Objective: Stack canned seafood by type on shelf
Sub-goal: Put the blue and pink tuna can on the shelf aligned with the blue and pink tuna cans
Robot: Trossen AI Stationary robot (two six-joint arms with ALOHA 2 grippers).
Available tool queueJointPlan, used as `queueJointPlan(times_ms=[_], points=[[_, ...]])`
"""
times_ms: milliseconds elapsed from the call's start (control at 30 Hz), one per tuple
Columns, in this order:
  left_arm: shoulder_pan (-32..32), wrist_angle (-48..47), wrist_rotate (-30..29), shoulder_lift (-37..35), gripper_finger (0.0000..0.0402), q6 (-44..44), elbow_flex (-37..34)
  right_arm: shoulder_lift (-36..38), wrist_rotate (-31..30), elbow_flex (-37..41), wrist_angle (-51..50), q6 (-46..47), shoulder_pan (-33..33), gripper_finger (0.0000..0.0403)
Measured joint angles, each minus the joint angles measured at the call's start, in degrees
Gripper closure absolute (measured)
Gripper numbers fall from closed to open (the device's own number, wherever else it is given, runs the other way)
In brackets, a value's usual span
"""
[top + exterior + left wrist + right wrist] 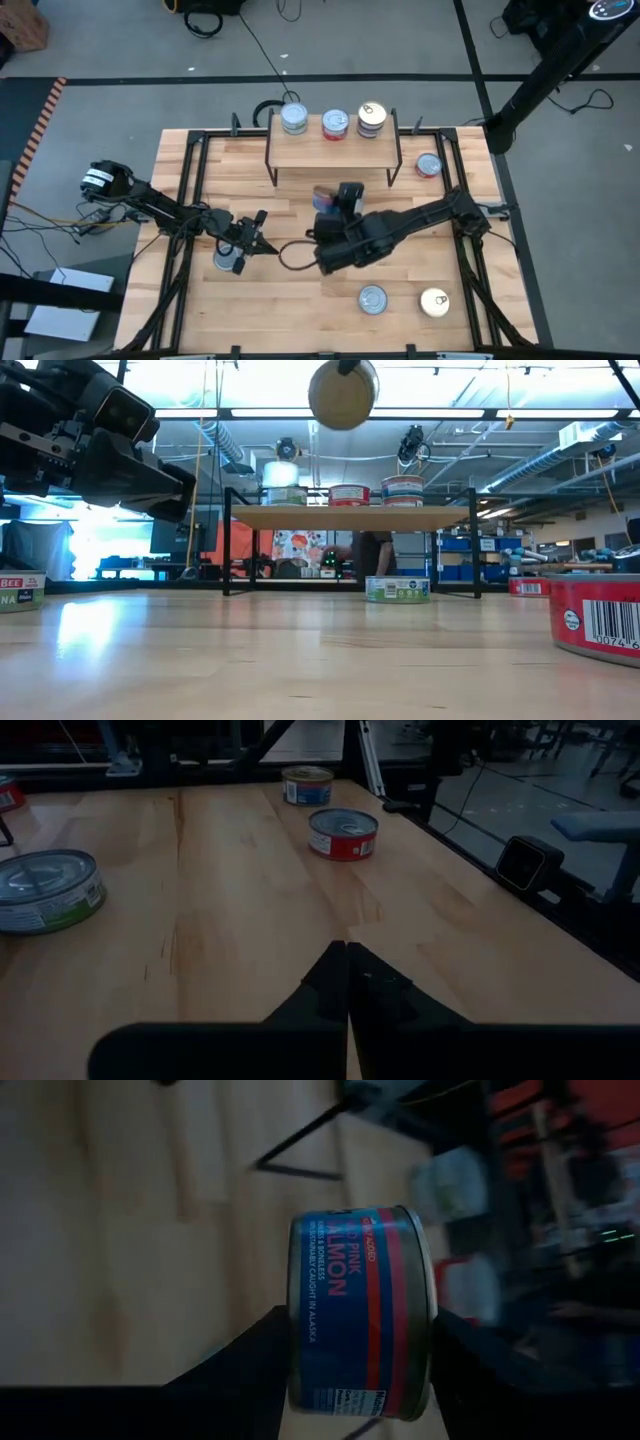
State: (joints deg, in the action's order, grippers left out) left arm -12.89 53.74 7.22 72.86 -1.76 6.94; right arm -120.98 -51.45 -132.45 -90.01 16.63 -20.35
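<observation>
My right gripper (360, 1320) is shut on a blue-and-red salmon tin (355, 1250), in the air in front of the shelf (335, 150); the low view shows the tin (343, 393) high above the board (350, 517). The shelf is a light-wood board on black wire legs. It carries three groups of tins: silver-blue (293, 120), red-labelled (335, 124) and gold-topped (371, 119). My left gripper (347, 982) is shut and empty, hovering over the table's left half (262, 238), beside a tin (228, 262) under its arm. My right gripper pinches the salmon tin between its two fingers (255, 1365), one on each flat end (293, 1342). The fingers reach in at a slant. The tin is lifted clear and sits on edge, one flat end (343, 398) facing the table's near side.
Loose tins stand on the table: a red one (428, 165) right of the shelf, a silver-topped one (372, 298) and a gold-topped one (434, 302) near the front right. Black frame rails (190, 190) run along the table's sides. Bare wood lies between the shelf and the front tins.
</observation>
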Motion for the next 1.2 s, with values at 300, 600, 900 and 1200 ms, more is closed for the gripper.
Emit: queueJointPlan(times_ms=[300, 600, 900, 1200], points=[[-0.02, 0.09, -0.06, 0.0, 0.0396, 0.02, 0.0, 8.02, -5.62, 15.64, 0.0, -0.89, 3.24, 0.0202], [-0.02, 0.38, -1.19, 0.0, 0.0396, 1.1, 0.0, 16.02, -12.0, 36.34, -0.02, 3.95, 8.99, 0.0202], [-0.02, 0.46, -1.33, 0.0, 0.0396, 1.14, 0.0, 17.5, -15.81, 48.1, 4.54, 4.75, 13.97, 0.0202], [-0.02, 0.44, -1.31, 0.0, 0.0396, 1.11, 0.0, 17.5, -14.73, 51.34, 7.57, 4.04, 17.83, 0.0198]])
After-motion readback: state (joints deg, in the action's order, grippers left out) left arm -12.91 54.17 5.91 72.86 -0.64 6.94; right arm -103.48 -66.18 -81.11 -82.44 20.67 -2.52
